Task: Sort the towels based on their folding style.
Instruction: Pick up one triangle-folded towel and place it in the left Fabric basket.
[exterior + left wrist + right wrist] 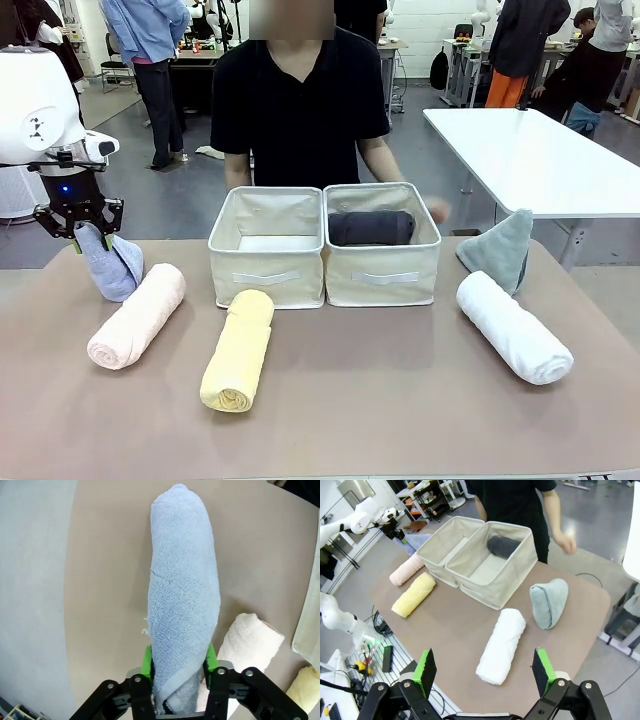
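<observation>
Firmly, the left tool [180, 662] clamps the light blue towel [182, 595] at the brown worktop's [380, 400] left end, just beside the pink roll [137, 315]. The right tool [485, 672] hangs with jaws apart, facing the white roll [502, 645]. The dark grey roll [371, 228] lies in the right basket [385, 280], the yellow roll [238, 350] lies before the left basket [265, 280], and the grey-teal towel [500, 250] stands far right.

I see two baskets [266, 278] [383, 280] side by side mid-table, a roll [371, 228] in the right one; two rolls [137, 316] [238, 350] front-left, a third roll [513, 327] front-right, a folded towel [497, 250] behind it.
</observation>
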`<state>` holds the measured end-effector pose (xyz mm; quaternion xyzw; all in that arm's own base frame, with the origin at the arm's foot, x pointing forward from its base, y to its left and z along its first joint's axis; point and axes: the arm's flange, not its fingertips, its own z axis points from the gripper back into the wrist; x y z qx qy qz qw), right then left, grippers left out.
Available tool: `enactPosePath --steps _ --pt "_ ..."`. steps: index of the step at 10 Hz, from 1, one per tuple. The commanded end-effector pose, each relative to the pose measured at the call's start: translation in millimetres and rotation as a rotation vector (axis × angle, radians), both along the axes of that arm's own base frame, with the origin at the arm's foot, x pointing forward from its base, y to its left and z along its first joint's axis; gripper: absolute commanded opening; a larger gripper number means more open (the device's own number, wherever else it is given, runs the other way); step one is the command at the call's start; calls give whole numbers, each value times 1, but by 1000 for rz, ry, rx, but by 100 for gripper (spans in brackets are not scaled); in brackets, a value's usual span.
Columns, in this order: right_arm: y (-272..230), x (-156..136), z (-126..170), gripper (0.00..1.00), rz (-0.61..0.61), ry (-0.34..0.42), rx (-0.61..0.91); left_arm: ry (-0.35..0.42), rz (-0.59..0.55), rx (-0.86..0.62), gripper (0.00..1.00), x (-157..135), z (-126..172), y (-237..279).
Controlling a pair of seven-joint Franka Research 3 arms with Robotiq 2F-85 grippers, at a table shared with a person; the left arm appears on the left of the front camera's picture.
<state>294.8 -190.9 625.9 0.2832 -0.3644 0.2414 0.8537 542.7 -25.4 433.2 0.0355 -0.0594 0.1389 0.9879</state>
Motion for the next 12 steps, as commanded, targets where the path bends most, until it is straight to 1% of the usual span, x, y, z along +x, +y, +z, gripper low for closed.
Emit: enactPosePath --steps 1,2,5,7,8,9,10,11,12 --pt "1 1 -1 100 5 1 3 -3 -9 1 8 -2 5 4" --pt "1 1 -1 100 5 1 3 -5 -9 6 0 -5 9 4" --pt "1 1 -1 100 5 1 3 -16 -21 15 0 -13 19 5" --pt "1 1 -1 100 5 1 3 -3 -38 28 0 -15 23 7" --pt "1 1 -1 100 5 1 3 19 -45 36 0 -23 42 13" --pt "1 1 -1 100 5 1 3 18 -85 41 0 -41 74 21" --pt "1 1 -1 100 5 1 3 42 -156 47 0 -60 107 31" --pt "1 1 -1 100 5 1 3 62 -203 30 0 -75 140 42" --pt "1 1 -1 100 5 1 3 51 -231 26 0 -90 173 52"
